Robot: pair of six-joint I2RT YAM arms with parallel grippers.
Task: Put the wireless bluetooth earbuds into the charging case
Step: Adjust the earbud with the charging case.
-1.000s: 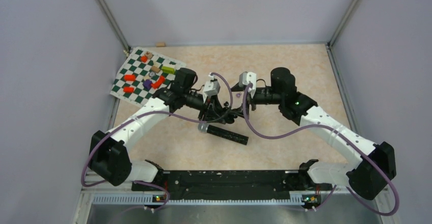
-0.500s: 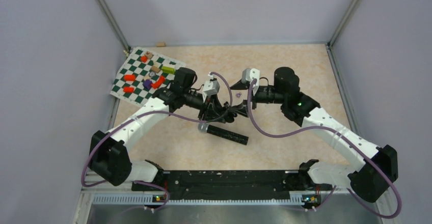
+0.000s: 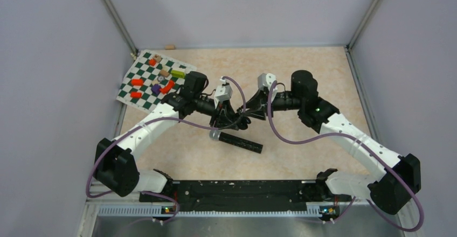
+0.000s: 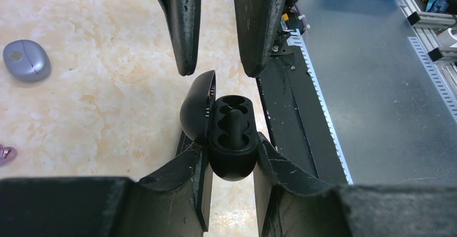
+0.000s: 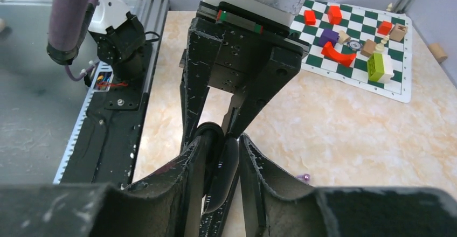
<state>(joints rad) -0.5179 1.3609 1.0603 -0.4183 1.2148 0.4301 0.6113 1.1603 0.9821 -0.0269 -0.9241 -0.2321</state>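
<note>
In the left wrist view the black charging case (image 4: pixel 233 159) stands between the fingers of my left gripper (image 4: pixel 230 156), which is shut on its base. Its lid (image 4: pixel 195 105) hangs open to the left, and a black earbud (image 4: pixel 233 123) sits in the sockets. My right gripper (image 5: pixel 223 143) reaches in from the opposite side. Its fingers (image 5: pixel 198 167) are just above the open case, not touching it. Both grippers meet at the table's middle (image 3: pixel 241 117). One purple earbud (image 5: pixel 305 177) lies loose on the table.
A black microphone (image 3: pixel 240 141) lies just in front of the grippers. A closed purple-grey case (image 4: pixel 26 59) rests on the table. A green checkered mat (image 3: pixel 141 86) with several coloured blocks sits at the far left. The black base rail (image 3: pixel 237 188) runs along the near edge.
My right gripper has stayed close to the case and its jaws have narrowed. The left arm has held still with the case.
</note>
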